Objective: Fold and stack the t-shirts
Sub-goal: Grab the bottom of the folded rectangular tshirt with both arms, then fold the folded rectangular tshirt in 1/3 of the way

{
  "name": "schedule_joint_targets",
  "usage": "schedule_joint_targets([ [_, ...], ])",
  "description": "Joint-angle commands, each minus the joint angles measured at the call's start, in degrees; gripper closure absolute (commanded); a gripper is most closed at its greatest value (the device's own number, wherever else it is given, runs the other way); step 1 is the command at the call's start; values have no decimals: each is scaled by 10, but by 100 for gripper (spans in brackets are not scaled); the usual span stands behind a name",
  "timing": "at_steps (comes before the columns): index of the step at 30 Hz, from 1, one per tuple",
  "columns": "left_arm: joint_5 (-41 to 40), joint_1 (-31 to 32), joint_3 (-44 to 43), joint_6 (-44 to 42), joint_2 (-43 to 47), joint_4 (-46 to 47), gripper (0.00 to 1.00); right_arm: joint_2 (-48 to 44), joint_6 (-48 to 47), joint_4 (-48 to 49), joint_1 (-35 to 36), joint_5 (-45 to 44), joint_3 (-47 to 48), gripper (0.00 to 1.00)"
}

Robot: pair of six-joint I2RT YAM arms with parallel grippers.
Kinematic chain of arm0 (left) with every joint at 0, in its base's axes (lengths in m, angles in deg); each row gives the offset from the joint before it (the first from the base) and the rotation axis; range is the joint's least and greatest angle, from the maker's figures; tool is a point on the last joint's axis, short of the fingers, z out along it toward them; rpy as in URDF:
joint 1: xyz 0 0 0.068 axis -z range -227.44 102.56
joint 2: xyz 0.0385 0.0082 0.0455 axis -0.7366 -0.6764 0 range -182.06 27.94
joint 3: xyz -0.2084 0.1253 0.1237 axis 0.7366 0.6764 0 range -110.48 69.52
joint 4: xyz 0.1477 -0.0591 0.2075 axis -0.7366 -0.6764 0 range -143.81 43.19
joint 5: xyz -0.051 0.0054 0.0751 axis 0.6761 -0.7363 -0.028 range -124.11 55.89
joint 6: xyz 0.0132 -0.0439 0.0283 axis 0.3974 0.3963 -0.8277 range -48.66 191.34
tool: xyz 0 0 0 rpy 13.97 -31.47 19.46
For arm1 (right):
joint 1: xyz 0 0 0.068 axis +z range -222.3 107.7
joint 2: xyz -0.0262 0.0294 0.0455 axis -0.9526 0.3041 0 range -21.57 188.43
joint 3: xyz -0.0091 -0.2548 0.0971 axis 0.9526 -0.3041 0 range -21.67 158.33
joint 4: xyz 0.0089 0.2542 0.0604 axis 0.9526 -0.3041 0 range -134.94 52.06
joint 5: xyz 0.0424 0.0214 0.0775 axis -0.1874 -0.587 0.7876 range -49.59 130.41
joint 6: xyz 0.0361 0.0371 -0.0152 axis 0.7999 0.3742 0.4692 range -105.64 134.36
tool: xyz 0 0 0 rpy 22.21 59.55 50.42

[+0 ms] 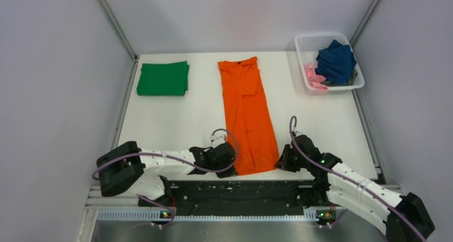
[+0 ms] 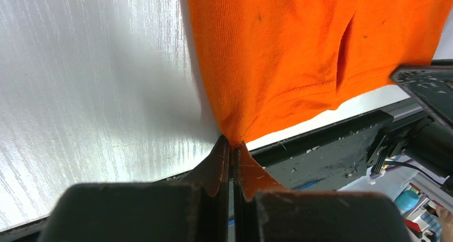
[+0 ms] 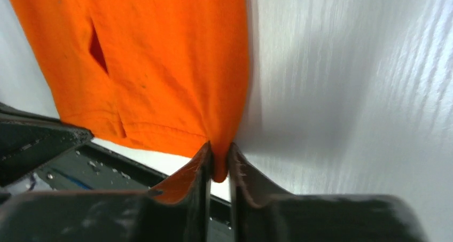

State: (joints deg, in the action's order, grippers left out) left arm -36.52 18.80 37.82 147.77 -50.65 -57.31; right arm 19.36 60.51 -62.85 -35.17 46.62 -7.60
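Observation:
The orange t-shirt [image 1: 247, 114] lies as a long narrow strip down the middle of the table, its sides folded in. My left gripper [image 1: 231, 157] is shut on its near left corner, seen in the left wrist view [image 2: 233, 145] with orange cloth [image 2: 278, 55] pinched between the pads. My right gripper [image 1: 279, 162] is closing on its near right corner, seen in the right wrist view [image 3: 219, 155] with the cloth [image 3: 160, 60] between its pads. A folded green t-shirt [image 1: 163, 78] lies at the back left. Navy blue [image 1: 335, 60] and pink [image 1: 313, 74] shirts sit crumpled in the basket.
The white mesh basket [image 1: 306, 41] stands at the back right corner. Grey walls enclose the table on three sides. A black mounting rail [image 1: 240, 191] runs along the near edge between the arm bases.

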Motion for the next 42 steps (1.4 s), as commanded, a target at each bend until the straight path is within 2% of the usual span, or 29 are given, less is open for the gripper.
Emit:
schedule_joint_targets([
  [1,-16,4,23,0,1,-36,100,28,9,28,16,32,-19,99],
  [5,-12,19,44,-6,38,-51,100,0,27,-27,66,22,-9,100],
  [8,-30,48,60,0,85,-109,100,-51,88,-53,139,19,-17,100],
  [11,-15,53,80,-2,126,-116,100,-90,145,-25,213,2,-23,100],
  [14,-28,53,68,-19,150,-120,100,-76,151,6,241,-21,-8,100],
  [18,-97,52,23,-35,171,-150,100,-49,137,15,241,-96,27,100],
  [21,-145,42,7,-52,177,-113,100,-36,121,15,241,-170,60,100],
  [27,-123,-56,-44,-133,145,-76,100,27,66,16,230,-270,137,100],
  [35,-82,-173,-142,-241,34,-46,100,151,-34,104,123,-264,199,100],
  [42,-65,-230,-212,-286,-52,-34,100,237,-95,174,26,-213,243,100],
])
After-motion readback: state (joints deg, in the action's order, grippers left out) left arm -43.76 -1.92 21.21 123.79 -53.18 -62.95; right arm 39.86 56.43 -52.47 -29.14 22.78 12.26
